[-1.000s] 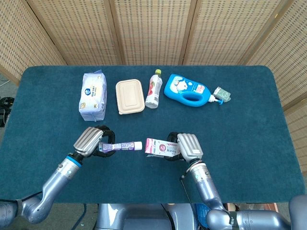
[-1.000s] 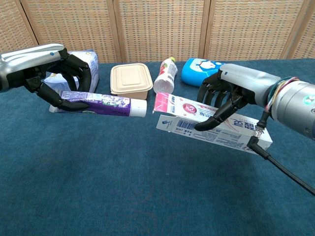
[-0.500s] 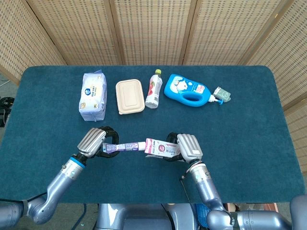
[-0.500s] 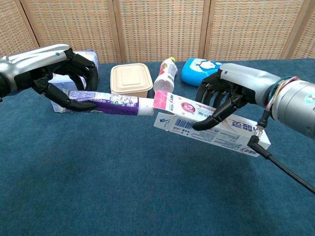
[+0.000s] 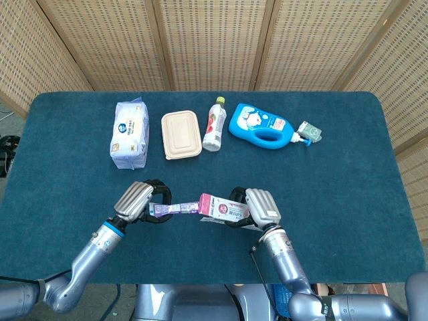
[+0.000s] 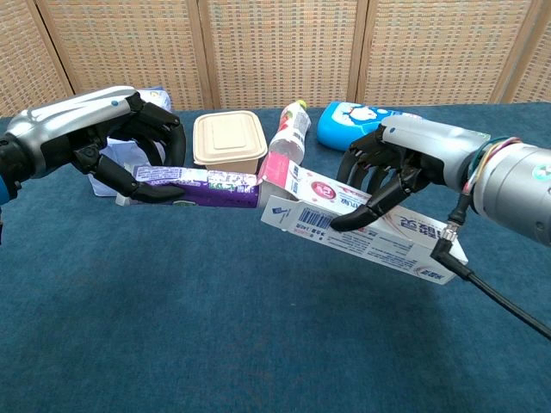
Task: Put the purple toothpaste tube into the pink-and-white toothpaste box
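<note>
My left hand (image 5: 137, 200) (image 6: 129, 142) grips the purple toothpaste tube (image 5: 172, 208) (image 6: 200, 184) by its flat end and holds it level above the table. The tube's cap end sits inside the open mouth of the pink-and-white toothpaste box (image 5: 223, 209) (image 6: 362, 228). My right hand (image 5: 261, 206) (image 6: 392, 163) holds that box from above, its open flap toward the tube. The box tilts down to the right in the chest view. Both things are in the air over the blue table (image 5: 334, 200).
Along the far side lie a tissue pack (image 5: 130, 134), a beige lidded container (image 5: 181, 134) (image 6: 228, 141), a small bottle (image 5: 214, 123) (image 6: 291, 129) and a blue detergent bottle (image 5: 263, 126) (image 6: 349, 122). A cable (image 6: 495, 297) hangs from my right wrist. A woven screen stands behind the table.
My left hand moved right with the tube, and the box shifted left. The gap between them closed, and the tube's white cap has gone into the box mouth.
</note>
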`<state>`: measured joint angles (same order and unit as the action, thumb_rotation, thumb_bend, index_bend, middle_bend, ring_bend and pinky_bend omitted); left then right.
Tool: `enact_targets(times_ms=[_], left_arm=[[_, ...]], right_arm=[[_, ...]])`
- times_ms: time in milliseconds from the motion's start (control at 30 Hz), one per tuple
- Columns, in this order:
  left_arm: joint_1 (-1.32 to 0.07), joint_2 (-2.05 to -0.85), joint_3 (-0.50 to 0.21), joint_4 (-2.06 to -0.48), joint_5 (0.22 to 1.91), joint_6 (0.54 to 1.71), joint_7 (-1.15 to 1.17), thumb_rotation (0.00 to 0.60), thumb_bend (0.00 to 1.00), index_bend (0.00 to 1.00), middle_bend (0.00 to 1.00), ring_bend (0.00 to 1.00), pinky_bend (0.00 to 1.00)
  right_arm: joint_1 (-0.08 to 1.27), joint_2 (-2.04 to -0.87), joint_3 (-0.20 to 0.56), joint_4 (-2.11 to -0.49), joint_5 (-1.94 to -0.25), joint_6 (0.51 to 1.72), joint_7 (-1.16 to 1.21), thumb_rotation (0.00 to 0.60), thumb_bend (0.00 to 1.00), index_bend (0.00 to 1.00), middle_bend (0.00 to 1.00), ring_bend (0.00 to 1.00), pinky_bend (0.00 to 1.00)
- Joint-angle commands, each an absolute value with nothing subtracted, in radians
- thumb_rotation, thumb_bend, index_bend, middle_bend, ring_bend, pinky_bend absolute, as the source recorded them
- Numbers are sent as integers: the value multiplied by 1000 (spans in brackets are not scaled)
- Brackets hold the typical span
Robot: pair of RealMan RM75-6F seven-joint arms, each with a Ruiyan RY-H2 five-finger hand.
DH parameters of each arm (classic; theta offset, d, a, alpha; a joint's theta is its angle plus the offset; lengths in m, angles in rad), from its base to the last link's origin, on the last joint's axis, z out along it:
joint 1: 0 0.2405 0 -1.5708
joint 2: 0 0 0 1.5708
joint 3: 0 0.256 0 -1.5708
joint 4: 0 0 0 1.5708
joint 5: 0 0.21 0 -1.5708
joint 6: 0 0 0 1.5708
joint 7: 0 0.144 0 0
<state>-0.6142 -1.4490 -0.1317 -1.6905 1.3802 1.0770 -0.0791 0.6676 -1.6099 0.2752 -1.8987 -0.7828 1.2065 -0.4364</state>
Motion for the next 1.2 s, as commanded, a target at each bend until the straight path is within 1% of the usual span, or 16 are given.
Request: enact_targets(times_ms=[33, 367, 833, 1200], left_arm=[[-615, -1452, -130, -1690, 1378, 1073, -80, 600, 420, 830, 620, 360, 386], [-625, -1462, -141, -1697, 1339, 1053, -52, 600, 416, 830, 620, 360, 386], [-638, -1504, -167, -1712, 1333, 1076, -18, 600, 417, 830, 620, 360, 386], [-634, -1519, -162, -1707, 1350, 1092, -31, 600, 417, 830, 620, 360, 386]], right_arm=[[668, -1607, 278, -1902, -779, 1203, -430, 600, 0, 617, 524, 457, 476], [670, -1595, 282, -1919, -782, 1193, -402, 600, 0, 618, 524, 457, 477], [675, -1590, 283, -1943, -780, 1191, -379, 600, 0, 618, 524, 457, 477], [669, -1568, 313, -1978, -726, 1162, -308, 600, 0, 620, 525, 457, 478]])
